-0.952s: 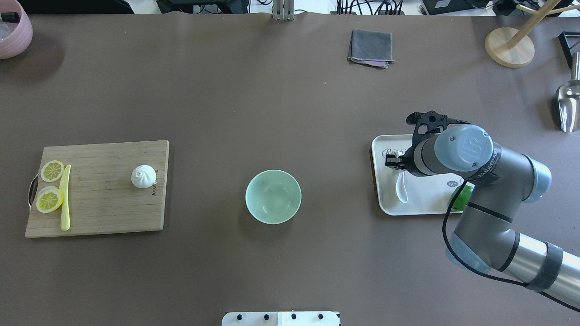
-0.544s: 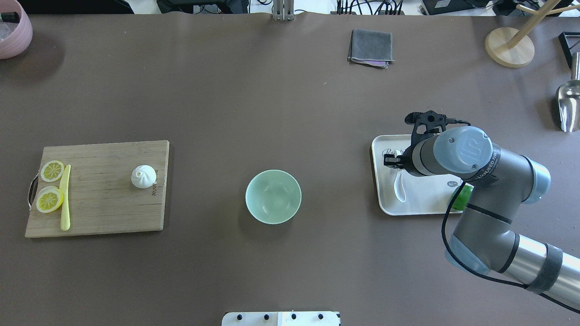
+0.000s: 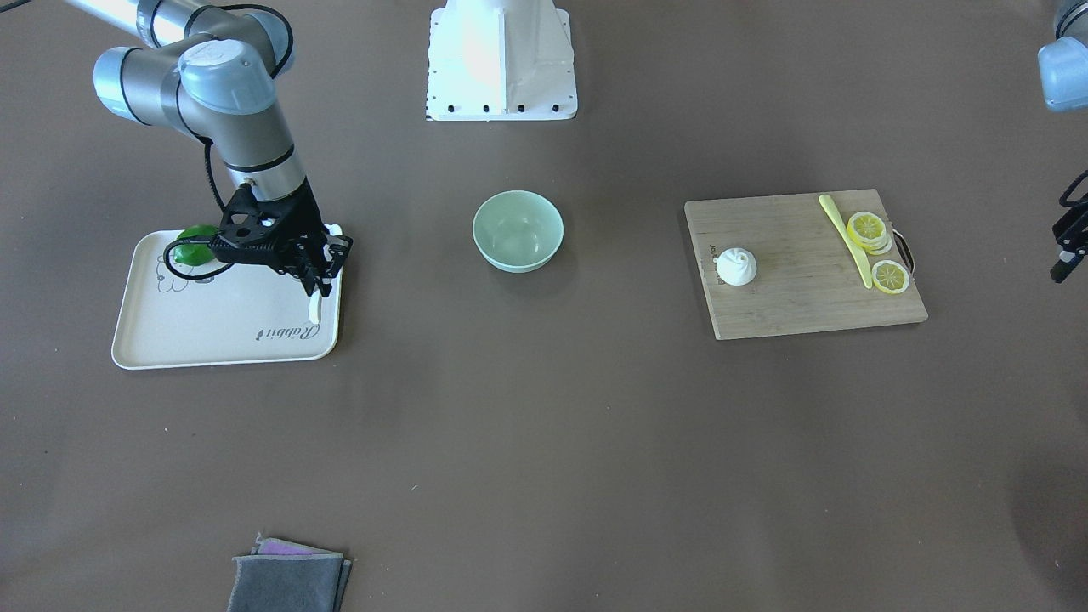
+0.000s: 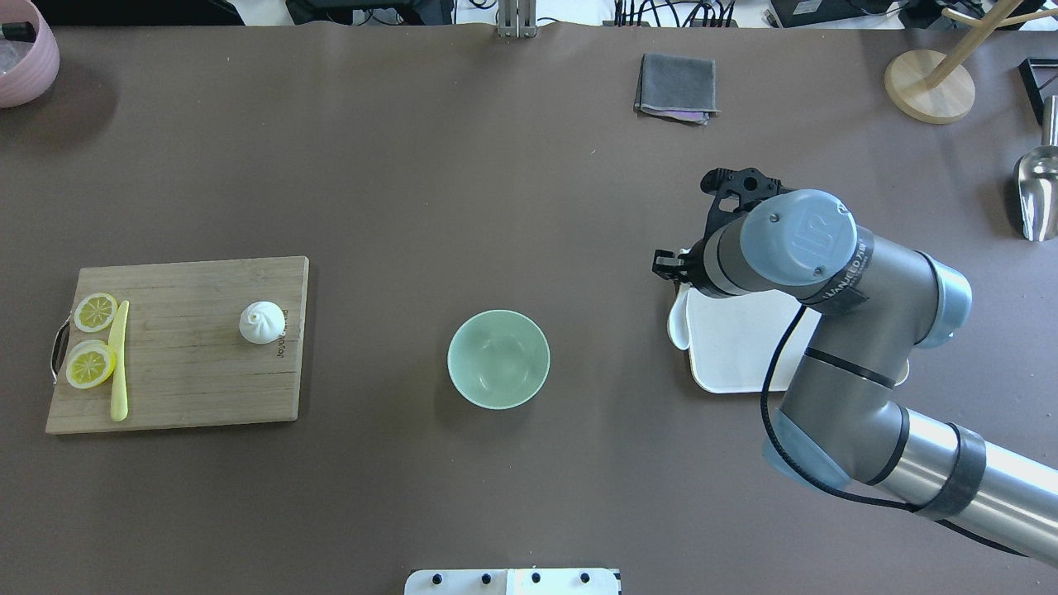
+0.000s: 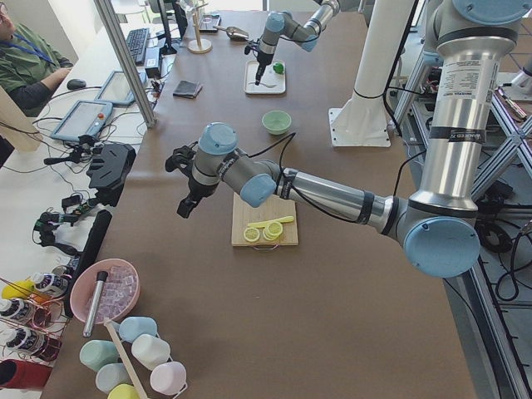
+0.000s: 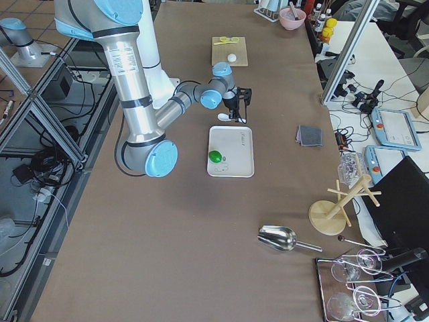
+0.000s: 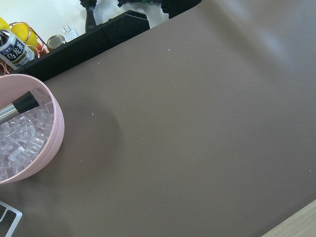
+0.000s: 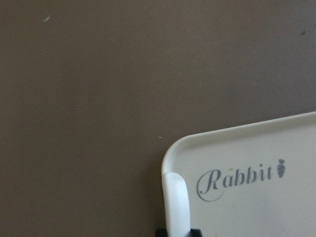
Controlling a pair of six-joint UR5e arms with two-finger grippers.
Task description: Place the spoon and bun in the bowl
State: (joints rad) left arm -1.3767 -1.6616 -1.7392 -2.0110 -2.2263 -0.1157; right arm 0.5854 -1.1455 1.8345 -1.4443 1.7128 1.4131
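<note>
Far left corner: pink bowl w/ ice cubes. L gripper hangs over bare table near it, well apart from the task things. Can't tell if its fingers are spread or closed.

Next, wooden cutting board: lemon slices and a yellow plastic knife at its left end. Bun sits upright near the board's right edge, apart from both grippers.

Bowl stands alone mid-table, btwn board and tray.

Right of that, R gripper is pinched onto the spoon by the handle. The scoop hangs over the tray's bowl-side edge. In the wrist view the handle tip pokes out past the fingers, above the tray corner. Spoon looks off the surface, well short of the bowl.

White tray, "Rabbit" printed on it, carries a green round fruit at the robot-side corner away from the bowl. The arm hides the fruit from overhead.

Far side of table: folded grey cloth. Right end: wooden stand and metal scoop.
</note>
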